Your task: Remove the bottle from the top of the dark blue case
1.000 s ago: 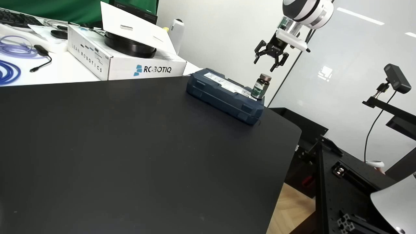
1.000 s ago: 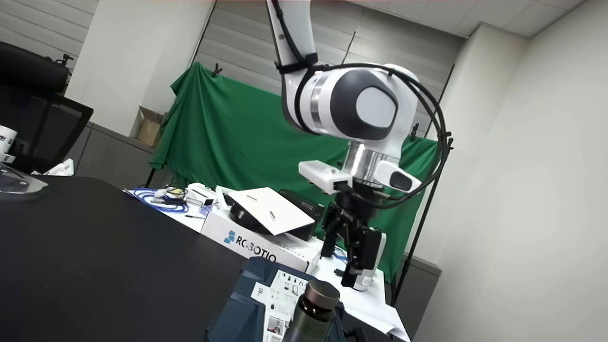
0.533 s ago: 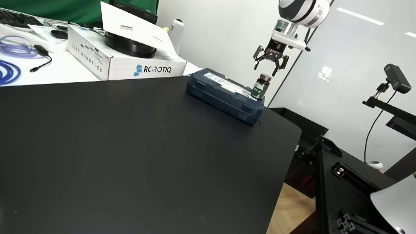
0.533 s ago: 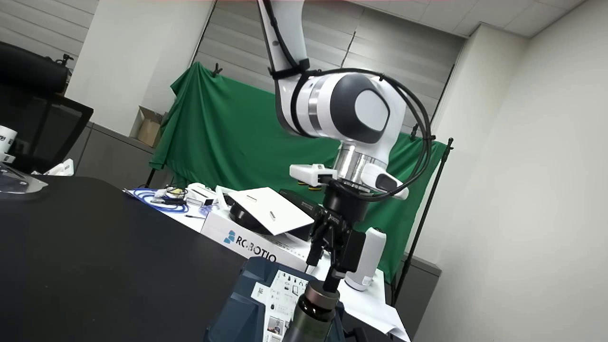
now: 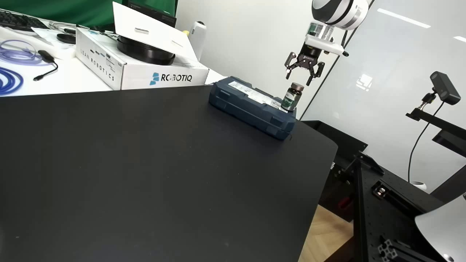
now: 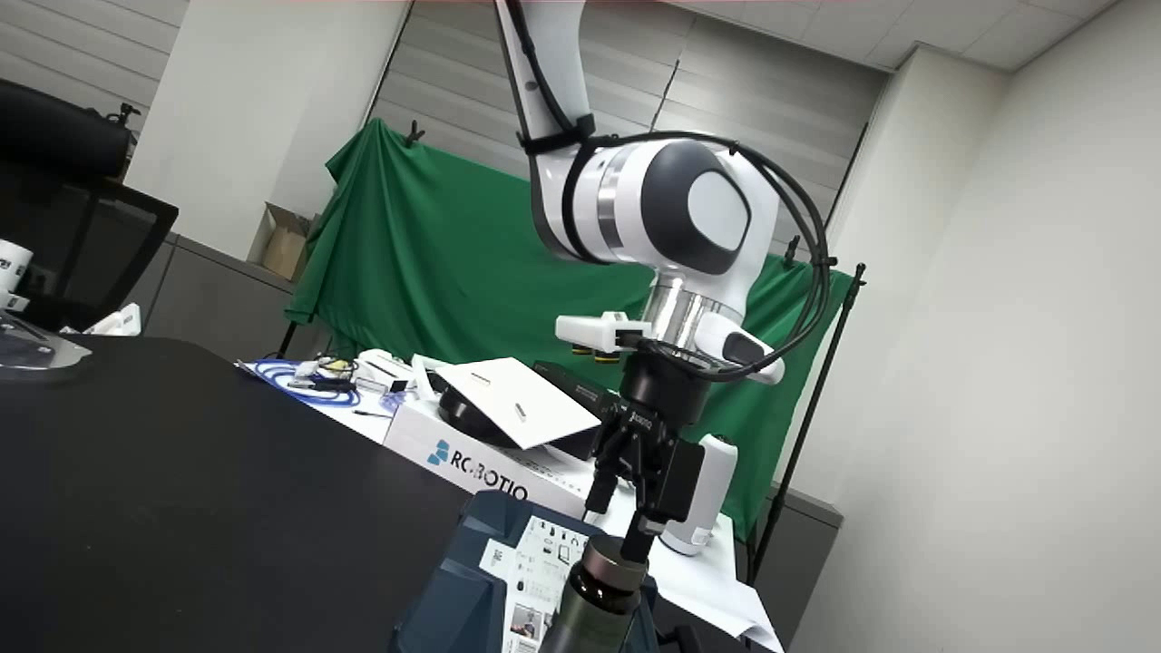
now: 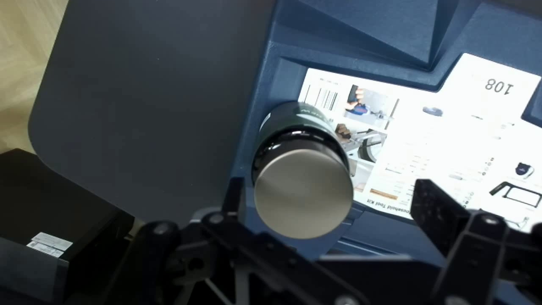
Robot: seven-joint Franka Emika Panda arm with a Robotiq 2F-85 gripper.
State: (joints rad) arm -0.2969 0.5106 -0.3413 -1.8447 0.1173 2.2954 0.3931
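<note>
The dark bottle (image 5: 290,100) with a brownish cap and green label stands upright on the near end of the dark blue case (image 5: 251,110). It also shows in an exterior view (image 6: 594,599), its lower part cut off, with the case (image 6: 463,580) under it. My gripper (image 5: 298,80) is open and empty just above the bottle; it also shows in an exterior view (image 6: 619,530). In the wrist view the bottle's cap (image 7: 302,195) lies between the open fingers (image 7: 331,194), nearer the left finger, with a wide gap to the right finger. The case (image 7: 394,21) lies below.
The case lies near a corner of the black table (image 5: 164,174). A white printed box (image 5: 164,76) with a tilted white panel stands beyond the table. Blue cables (image 5: 11,82) lie on a white surface. A camera on a mount (image 5: 445,87) stands to the side.
My gripper has lowered and shifted over the bottle, turning slightly, mostly in the earlier half second. It has barely moved since. The bottle and case have not moved.
</note>
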